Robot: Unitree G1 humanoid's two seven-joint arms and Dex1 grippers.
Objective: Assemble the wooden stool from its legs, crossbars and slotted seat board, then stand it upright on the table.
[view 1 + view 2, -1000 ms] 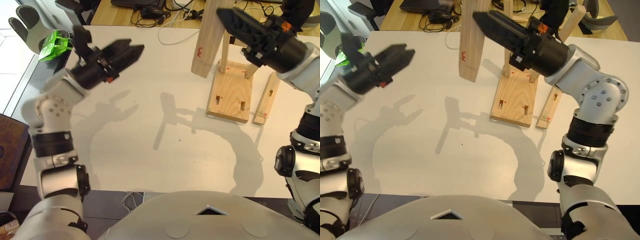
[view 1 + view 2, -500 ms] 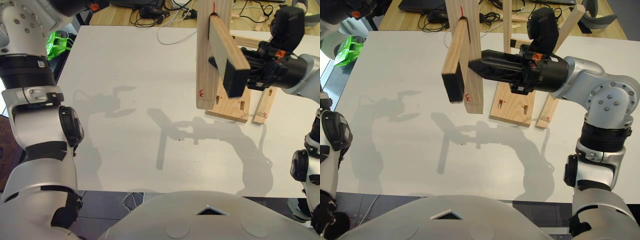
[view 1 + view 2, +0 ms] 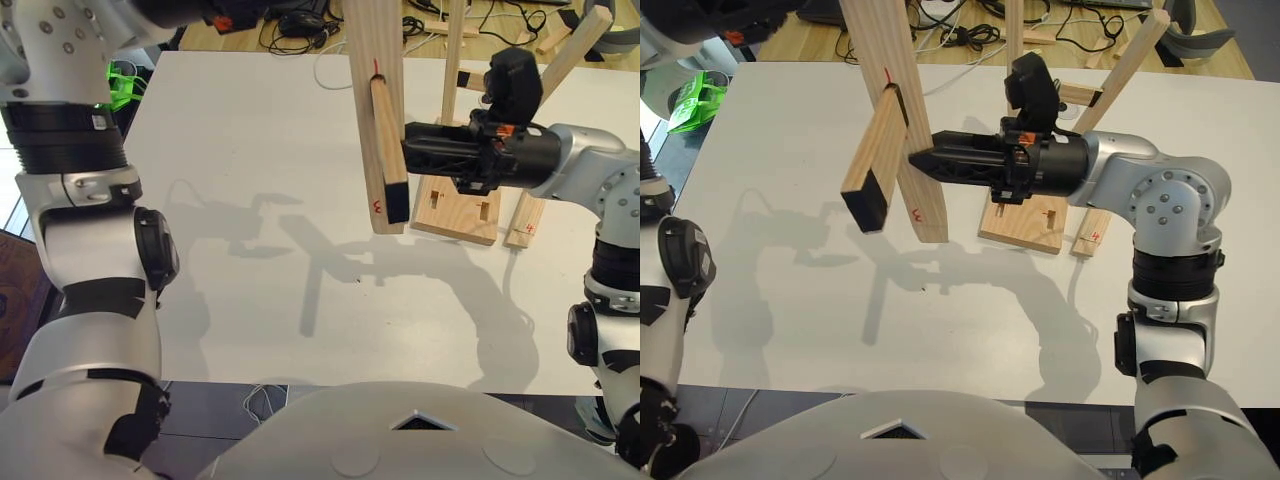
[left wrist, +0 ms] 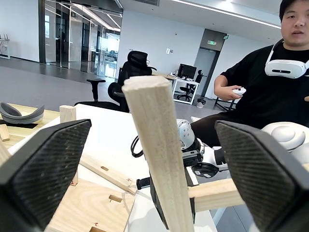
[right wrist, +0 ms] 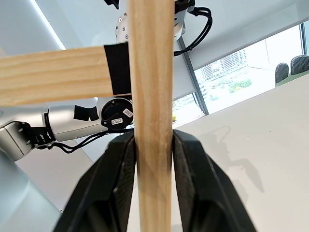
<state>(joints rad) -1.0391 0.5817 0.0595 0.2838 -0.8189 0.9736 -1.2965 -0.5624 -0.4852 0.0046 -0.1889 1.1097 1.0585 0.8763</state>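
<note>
Your right end effector (image 3: 920, 162) is pinching the leg (image 3: 372, 100) partway down and holding it upright in the air, well above the surface (image 3: 250, 130). A crossbar (image 3: 388, 150) is already fixed in the leg and slopes off to one side. The seat board (image 3: 462, 205) lies flat on the surface just behind the leg, with other legs standing in it and a spare leg (image 3: 524, 215) lying beside it.

Your left end effector (image 4: 154, 169) is spread wide, with the leg's top end lined up between its pads (image 4: 48, 164) and neither pad touching the wood. This looks like a second grip being set up on the upper end.

To do it well:
- Centre the leg between the pads before you close, because it sits a little nearer one pad.
- Close onto the flat faces, not the corners.
- Keep the right pinch firm until the left grip has settled.
- Watch the crossbar. It could swing into the board's upright legs if the leg twists.

The left wrist view gives you the gap on each side of the leg's top, so it is the view to judge centring from. The right wrist view shows both fingers (image 5: 120, 159) pressed flat against the leg just below the crossbar joint. The head views show how high the leg's lower end hangs above the surface, and how near it is to the board.
</note>
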